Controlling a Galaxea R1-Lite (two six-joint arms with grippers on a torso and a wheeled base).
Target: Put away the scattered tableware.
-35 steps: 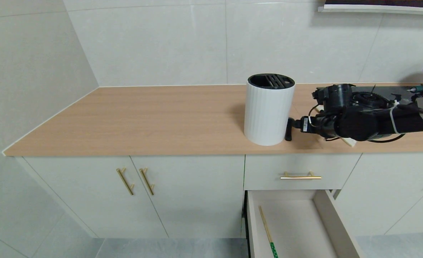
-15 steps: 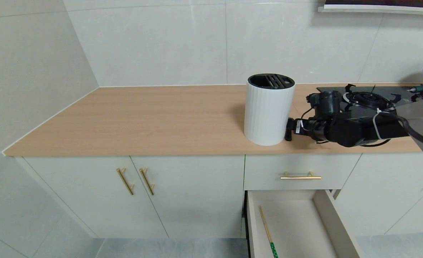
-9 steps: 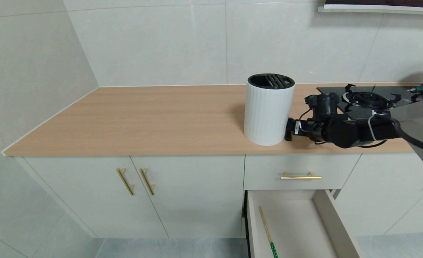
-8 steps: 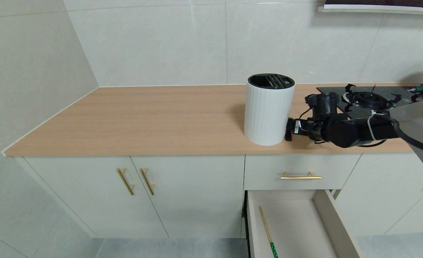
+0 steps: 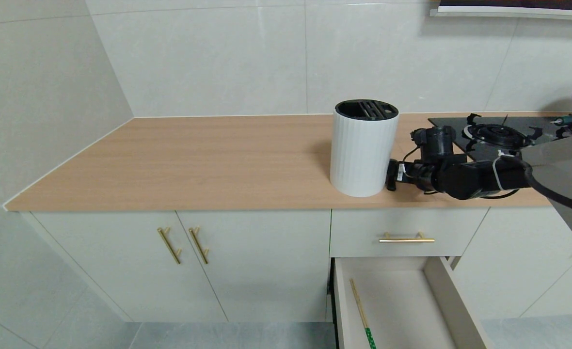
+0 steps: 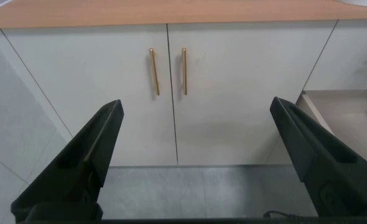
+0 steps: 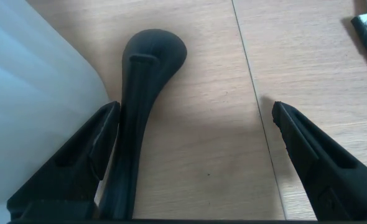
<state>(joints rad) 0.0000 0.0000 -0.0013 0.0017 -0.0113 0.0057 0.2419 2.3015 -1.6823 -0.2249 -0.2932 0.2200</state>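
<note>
Just right of the white holder (image 5: 362, 150), low over the table (image 5: 194, 160): right pincer (image 7: 194, 124) spread wide, straddling a black spoon (image 7: 140, 112) lying flat by the holder's base, touching nothing clearly. Arm stretched level from the holder's right. Left pincer (image 6: 196, 124) also wide apart, facing cupboard doors (image 6: 171, 93).

White holder (image 5: 363, 148) blocks one side of the right claw (image 7: 195, 115), just beside one finger. Black utensil (image 7: 140, 112) lies in the wide gap between the fingers. Stove (image 5: 497, 133) bounds the far right. Table (image 5: 194, 160) left of the holder: bare wood, passable. Drawer (image 5: 453, 303) stands open below, with chopsticks (image 5: 361, 310) along the left wall.
</note>
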